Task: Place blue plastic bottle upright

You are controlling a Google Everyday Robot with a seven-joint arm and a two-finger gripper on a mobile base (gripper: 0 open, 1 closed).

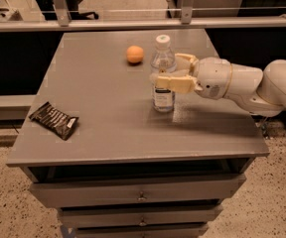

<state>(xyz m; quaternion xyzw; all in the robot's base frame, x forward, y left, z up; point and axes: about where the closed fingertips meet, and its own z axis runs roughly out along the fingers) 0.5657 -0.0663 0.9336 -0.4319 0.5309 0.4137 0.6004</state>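
The blue plastic bottle [163, 76], clear with a white cap and a pale label, stands upright on the grey table [103, 113], right of centre. Its base looks to be resting on the tabletop. My gripper [172, 71] reaches in from the right at mid-height. Its cream fingers [175, 83] are opening around the bottle's body, one in front and one behind. The white arm runs off to the right edge of the view.
An orange ball [135, 54] lies just behind and left of the bottle. A dark snack packet [53, 120] lies near the table's left front edge. Drawers are under the tabletop, and a metal rail runs behind the table.
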